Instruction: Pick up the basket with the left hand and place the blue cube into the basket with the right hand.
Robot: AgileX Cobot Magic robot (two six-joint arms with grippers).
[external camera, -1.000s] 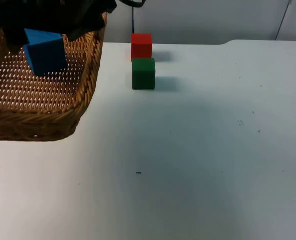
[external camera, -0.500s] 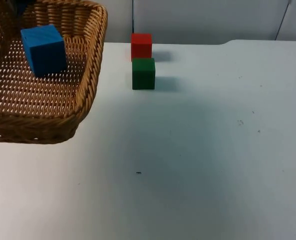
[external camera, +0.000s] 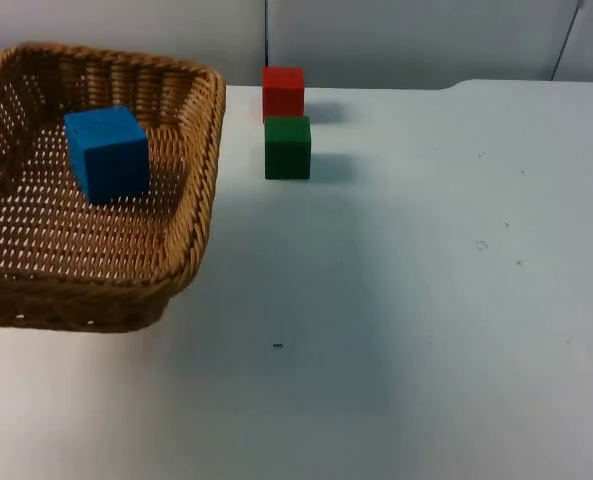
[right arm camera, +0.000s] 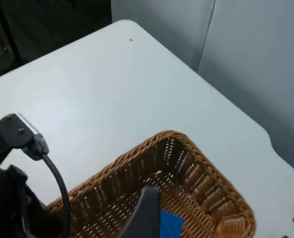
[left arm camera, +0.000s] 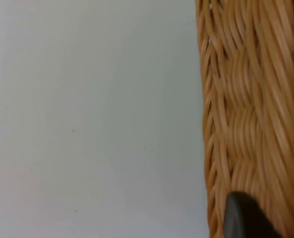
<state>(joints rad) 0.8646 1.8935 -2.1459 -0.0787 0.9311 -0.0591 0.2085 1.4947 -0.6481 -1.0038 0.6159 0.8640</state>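
Observation:
The wicker basket [external camera: 191,215] is at the table's left in the top view, with the blue cube [external camera: 108,153] lying loose inside it near the far wall. My left gripper [left arm camera: 246,220] is shut on the basket's rim; its wrist view looks along the woven wall [left arm camera: 246,114] with a black fingertip against it. My right gripper [right arm camera: 144,218] hangs high above the basket [right arm camera: 196,173], open and holding nothing. The blue cube [right arm camera: 169,223] lies below it.
A red cube [external camera: 283,91] and a green cube [external camera: 287,147] stand one behind the other at the back of the white table [external camera: 426,300], just right of the basket. The left arm [right arm camera: 13,203] is at the basket's side.
The right arm has pulled up and away from over the basket, leaving the blue cube inside. The basket has shifted a little to the right and toward the front.

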